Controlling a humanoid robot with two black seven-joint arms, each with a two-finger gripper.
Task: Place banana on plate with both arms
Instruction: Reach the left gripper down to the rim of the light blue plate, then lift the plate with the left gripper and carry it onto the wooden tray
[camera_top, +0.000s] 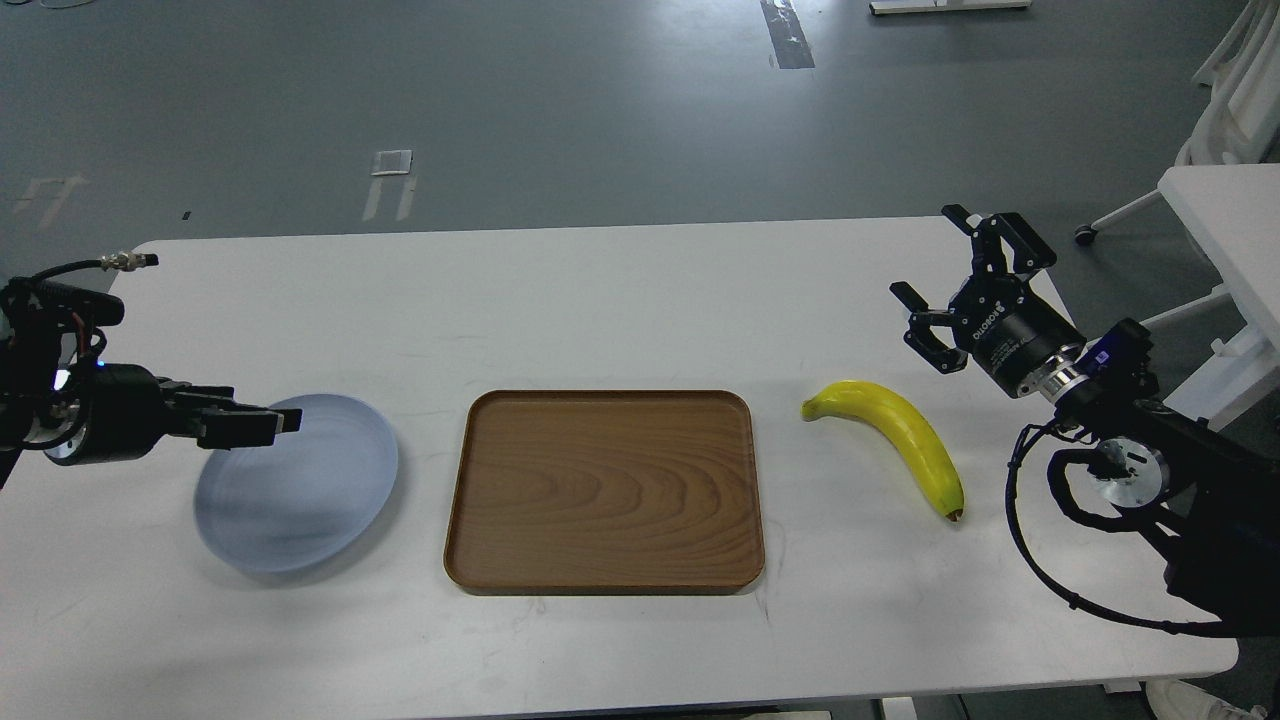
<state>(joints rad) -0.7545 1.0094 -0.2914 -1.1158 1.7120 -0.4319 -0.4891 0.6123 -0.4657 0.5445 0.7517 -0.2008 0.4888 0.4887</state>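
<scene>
The yellow banana lies on the white table at the right, greenish stem end toward the tray, dark tip toward me. The pale blue-grey plate lies at the left. My left gripper reaches in slanting down from the left, its tips over the plate's upper left part; it is seen side-on and its fingers overlap. My right gripper is open and empty, held above the table behind and to the right of the banana, apart from it.
A rectangular brown wooden tray lies between plate and banana. The white table ends close beyond my right arm. A second white table and chair legs stand at the far right.
</scene>
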